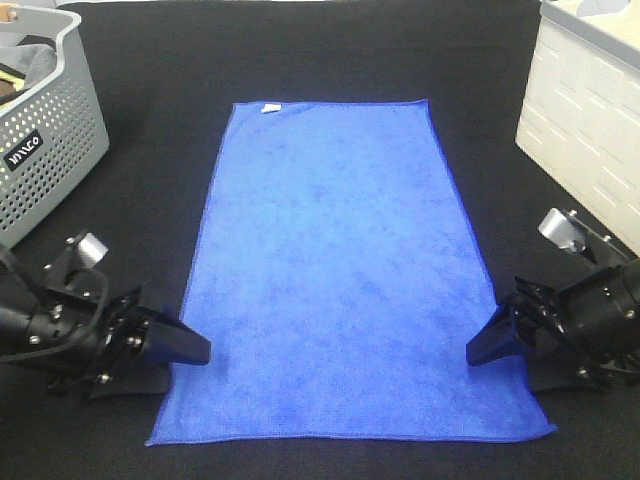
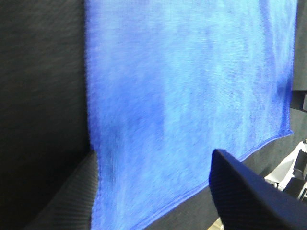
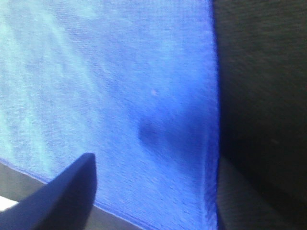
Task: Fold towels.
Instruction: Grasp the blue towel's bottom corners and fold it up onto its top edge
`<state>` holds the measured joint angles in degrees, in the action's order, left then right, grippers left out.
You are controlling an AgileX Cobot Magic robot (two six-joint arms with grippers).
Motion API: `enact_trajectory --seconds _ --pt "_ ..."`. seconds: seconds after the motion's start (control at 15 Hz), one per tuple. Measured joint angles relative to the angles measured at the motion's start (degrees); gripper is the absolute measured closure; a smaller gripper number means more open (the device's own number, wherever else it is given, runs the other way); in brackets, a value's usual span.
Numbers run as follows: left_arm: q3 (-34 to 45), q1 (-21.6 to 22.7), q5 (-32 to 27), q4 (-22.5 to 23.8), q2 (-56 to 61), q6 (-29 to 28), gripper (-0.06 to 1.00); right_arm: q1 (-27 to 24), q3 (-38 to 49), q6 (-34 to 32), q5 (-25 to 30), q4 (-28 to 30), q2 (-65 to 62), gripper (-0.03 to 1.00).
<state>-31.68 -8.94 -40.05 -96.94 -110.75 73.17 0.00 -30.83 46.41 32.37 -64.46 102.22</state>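
One royal-blue towel (image 1: 340,270) lies flat and spread out on the black table, its small white tag (image 1: 270,107) at the far short edge. My left gripper (image 1: 190,362) sits low at the towel's left long edge near the front corner. It is open, and that edge runs between its fingers in the left wrist view (image 2: 154,155). At the right long edge near the front, my right gripper (image 1: 495,365) mirrors it, open around the hem (image 3: 156,160). Neither pair of jaws has closed on the cloth.
A perforated grey basket (image 1: 50,140) holding dark cloth stands at the back left. A white panelled box (image 1: 590,110) stands at the back right. Black table surface (image 1: 330,60) surrounds the towel on all sides.
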Motion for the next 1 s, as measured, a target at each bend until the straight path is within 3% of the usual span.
enact_trajectory --seconds 0.13,0.2,0.33,0.4,0.53,0.67,1.0 --pt "-1.78 -2.18 1.15 -0.06 -1.15 -2.06 0.41 0.0 -0.06 3.67 0.63 -3.61 2.06 0.48" --pt "-2.01 -2.41 2.92 -0.06 -1.55 -3.27 0.58 0.0 -0.06 4.47 -0.11 -3.84 2.64 0.66" --pt "-2.01 -2.41 4.81 0.23 -1.66 -3.67 0.85 0.0 -0.06 4.53 -0.86 -3.84 3.15 0.91" --pt "-2.01 -2.41 4.98 0.57 -1.72 -3.67 0.93 0.0 -0.06 4.47 -0.97 -3.84 3.21 0.97" --pt "-2.01 -2.41 5.1 2.18 -1.26 -4.13 0.94 0.0 -0.06 4.01 -0.69 -3.55 2.86 0.97" --pt "-1.95 -2.41 5.73 7.33 2.41 -7.85 0.94 0.0 0.0 1.72 -0.46 -0.97 0.23 0.97" --pt "-1.15 -2.41 5.96 28.07 11.57 -26.59 0.94 0.0 4.07 -8.02 1.6 7.51 -10.49 0.97"
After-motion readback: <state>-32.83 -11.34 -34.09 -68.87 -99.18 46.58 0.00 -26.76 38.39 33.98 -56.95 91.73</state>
